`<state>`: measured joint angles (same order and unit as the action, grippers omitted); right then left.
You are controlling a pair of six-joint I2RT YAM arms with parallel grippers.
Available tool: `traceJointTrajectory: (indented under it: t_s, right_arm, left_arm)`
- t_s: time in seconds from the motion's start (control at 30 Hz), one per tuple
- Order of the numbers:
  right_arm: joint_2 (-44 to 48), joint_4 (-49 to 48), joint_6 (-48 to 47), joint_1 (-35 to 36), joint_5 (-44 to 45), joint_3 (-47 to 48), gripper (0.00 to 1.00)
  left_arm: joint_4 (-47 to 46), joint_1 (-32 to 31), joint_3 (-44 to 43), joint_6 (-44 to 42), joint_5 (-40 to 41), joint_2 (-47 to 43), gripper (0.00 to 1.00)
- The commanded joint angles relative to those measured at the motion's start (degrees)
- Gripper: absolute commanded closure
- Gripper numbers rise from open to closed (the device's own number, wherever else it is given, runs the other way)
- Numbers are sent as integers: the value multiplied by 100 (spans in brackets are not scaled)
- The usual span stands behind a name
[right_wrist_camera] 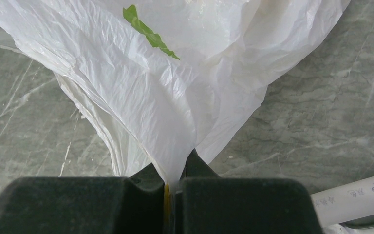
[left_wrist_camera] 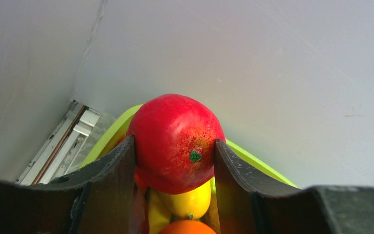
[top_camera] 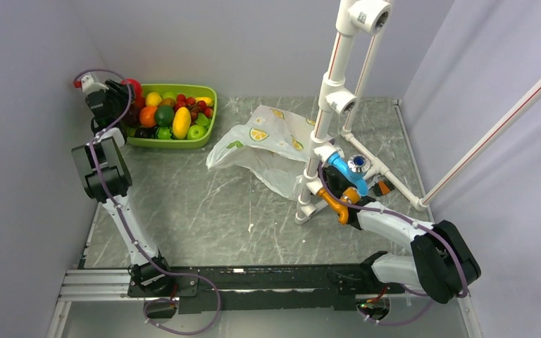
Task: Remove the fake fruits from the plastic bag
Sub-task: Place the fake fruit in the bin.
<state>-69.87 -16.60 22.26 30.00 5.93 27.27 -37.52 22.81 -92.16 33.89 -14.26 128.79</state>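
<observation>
The left fingers (left_wrist_camera: 119, 170) are squeezed tight on a red apple (left_wrist_camera: 173, 141) just over the green tray (top_camera: 206, 98) of fruit, and the right fingers (right_wrist_camera: 146, 183) pinch the plastic bag (right_wrist_camera: 175, 73) lying on the bench (top_camera: 197, 211).

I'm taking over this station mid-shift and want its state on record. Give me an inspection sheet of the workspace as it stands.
surface: grey marbled table, a few white specks.
job's things: plastic bag lies crumpled right of centre, contents not visible; red apple held above the green tray.
clutter: the green tray sits at the far left, piled with mixed fruit.
end effectors: left end effector shut on the red apple; right end effector shut on a fold of the plastic bag.
cables: purple cables run along both arms and loop loose by the bases.
surroundings: plain grey walls; white pipe frame stands on the table's right side.
</observation>
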Motion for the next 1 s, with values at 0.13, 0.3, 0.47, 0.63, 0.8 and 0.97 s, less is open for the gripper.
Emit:
traceJointTrajectory:
  t_s: [0.13, 0.3, 0.47, 0.63, 0.8, 0.97]
  right_arm:
    - [-14, -268, -117, 10, 58, 138, 100]
    - [-41, -317, -121, 18, 26, 119, 100]
    - [-25, -311, -126, 10, 14, 120, 100]
    - [51, -324, -112, 19, -43, 90, 100]
    - [200, -356, -86, 15, -36, 6, 100]
    - [486, -306, -57, 9, 59, -89, 100]
  left_arm:
    - [37, -4, -897, -271, 21, 462, 88]
    - [256, -34, -1161, -309, 47, 716, 67]
    - [499, -110, -1163, -532, 71, 627, 34]
    - [824, -173, -901, -946, 81, 167, 7]
    - [975, -176, -195, -858, 211, -658, 1]
    - [1119, -183, 1139, -633, 390, -2078, 2]
